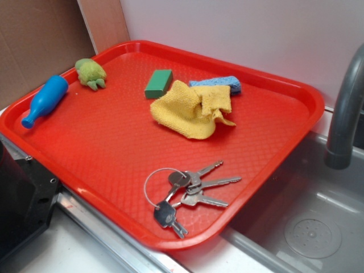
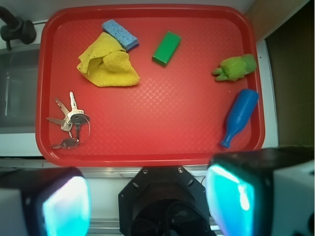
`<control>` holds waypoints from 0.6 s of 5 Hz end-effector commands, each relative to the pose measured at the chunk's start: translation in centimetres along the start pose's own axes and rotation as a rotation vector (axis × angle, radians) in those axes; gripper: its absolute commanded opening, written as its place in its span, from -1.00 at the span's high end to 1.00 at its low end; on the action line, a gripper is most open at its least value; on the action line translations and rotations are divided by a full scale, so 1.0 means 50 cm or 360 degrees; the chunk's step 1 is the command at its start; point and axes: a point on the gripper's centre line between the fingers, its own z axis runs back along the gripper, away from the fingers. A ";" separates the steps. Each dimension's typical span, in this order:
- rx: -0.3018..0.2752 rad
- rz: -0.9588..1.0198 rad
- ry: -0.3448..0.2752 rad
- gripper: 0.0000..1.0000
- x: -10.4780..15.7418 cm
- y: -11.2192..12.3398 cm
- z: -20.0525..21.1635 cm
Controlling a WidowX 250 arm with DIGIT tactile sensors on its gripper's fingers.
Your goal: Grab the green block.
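Note:
The green block (image 1: 158,83) lies flat on the red tray (image 1: 102,142), towards its far side, just left of a yellow cloth (image 1: 190,109). From the wrist view the green block (image 2: 166,47) shows at the upper middle of the tray (image 2: 162,118). My gripper (image 2: 152,201) hangs high above, off the tray's near edge and far from the block. It is open, the two cyan pads (image 2: 66,206) wide apart with nothing between them. The exterior view does not show the gripper.
A blue sponge (image 1: 219,83) sits behind the cloth. A fuzzy green plush toy (image 1: 90,73) and a blue bottle (image 1: 45,100) lie at the tray's left. Keys on a ring (image 1: 185,190) lie near the front. A sink (image 1: 307,227) with a grey faucet (image 1: 347,114) is at the right.

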 end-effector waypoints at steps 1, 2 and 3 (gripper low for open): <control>0.0000 0.0000 0.0000 -1.00 0.000 0.000 0.000; 0.0101 0.0190 0.0059 -1.00 0.058 0.057 -0.092; 0.0051 0.0510 0.0055 -1.00 0.101 0.093 -0.178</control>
